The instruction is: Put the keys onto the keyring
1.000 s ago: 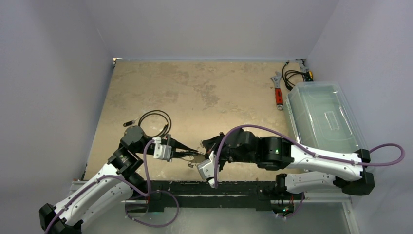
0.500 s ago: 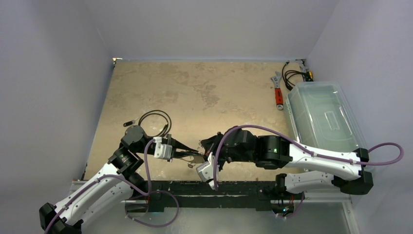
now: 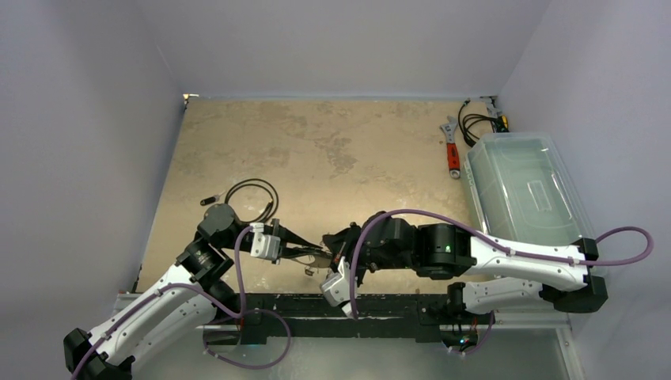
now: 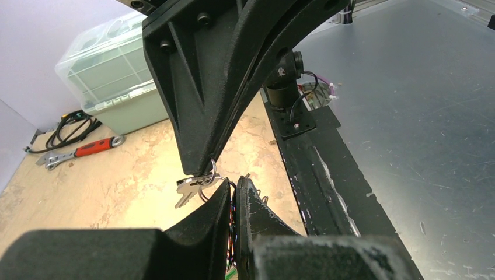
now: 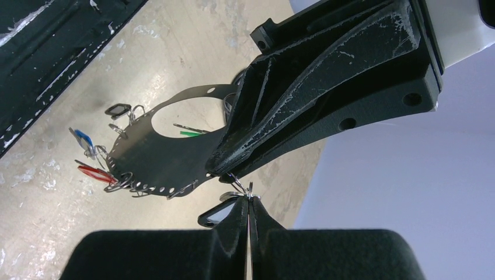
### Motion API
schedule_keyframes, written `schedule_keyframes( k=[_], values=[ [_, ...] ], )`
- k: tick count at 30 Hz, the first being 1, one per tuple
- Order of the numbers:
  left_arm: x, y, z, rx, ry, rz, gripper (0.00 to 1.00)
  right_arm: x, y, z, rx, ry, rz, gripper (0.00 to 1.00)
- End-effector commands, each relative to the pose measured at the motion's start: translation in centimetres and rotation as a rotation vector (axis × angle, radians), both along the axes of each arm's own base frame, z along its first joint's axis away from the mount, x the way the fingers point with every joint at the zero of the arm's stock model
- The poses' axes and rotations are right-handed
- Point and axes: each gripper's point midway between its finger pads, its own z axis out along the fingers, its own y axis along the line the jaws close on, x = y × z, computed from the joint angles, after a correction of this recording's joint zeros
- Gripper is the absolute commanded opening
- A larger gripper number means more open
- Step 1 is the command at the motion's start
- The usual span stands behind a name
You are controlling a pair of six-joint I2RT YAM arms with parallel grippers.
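Note:
The keyring [image 5: 157, 153] is a flat metal disc with a big hole and small holes along its rim. My left gripper [image 4: 236, 188] is shut on its edge and holds it above the table near the front edge [image 3: 315, 254]. Red [image 5: 93, 172], blue [image 5: 82, 137] and green [image 5: 190, 133] keys and a black tag [image 5: 118, 109] hang from it. My right gripper [image 5: 249, 200] is shut on the small split ring of a silvery key [image 4: 190, 188], right at the keyring's rim beside the left fingertips. The right gripper also shows in the top view [image 3: 328, 246].
A black coiled cable [image 3: 252, 199] and a small black object [image 3: 208, 200] lie behind the left arm. A red-handled wrench [image 3: 452, 150], a cable bundle [image 3: 477, 123] and a clear plastic box [image 3: 526, 190] are at the far right. The black base rail [image 3: 380, 305] runs just below the grippers.
My right wrist has shifted slightly toward the near edge, still holding the key at the keyring's rim. The left arm has barely moved.

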Motion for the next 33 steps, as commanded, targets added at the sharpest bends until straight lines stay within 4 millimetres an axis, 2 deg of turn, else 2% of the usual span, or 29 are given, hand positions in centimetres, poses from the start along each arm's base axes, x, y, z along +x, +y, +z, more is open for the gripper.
schedule_keyframes(
  k=[1, 17, 23, 27, 33],
  values=[
    [-0.2, -0.1, 1.5, -0.043, -0.046, -0.009, 0.0, -0.6, 0.0, 0.1, -0.002, 0.007, 0.012, 0.0],
    [-0.2, -0.1, 1.5, -0.042, -0.043, -0.013, 0.0, -0.3, -1.4, -3.1, -0.15, -0.095, -0.024, 0.0],
    [-0.2, -0.1, 1.5, -0.041, -0.042, -0.013, 0.0, 0.4, -0.8, -2.5, -0.1, -0.128, -0.068, 0.0],
    [-0.3, 0.0, 1.7, -0.046, -0.05, -0.01, 0.0, 1.3, -1.1, -3.0, -0.078, -0.117, -0.149, 0.0],
    [-0.5, 0.1, 2.1, -0.056, -0.066, -0.015, 0.0, 2.8, -1.2, -3.4, 0.099, -0.07, -0.297, 0.0]
  ],
)
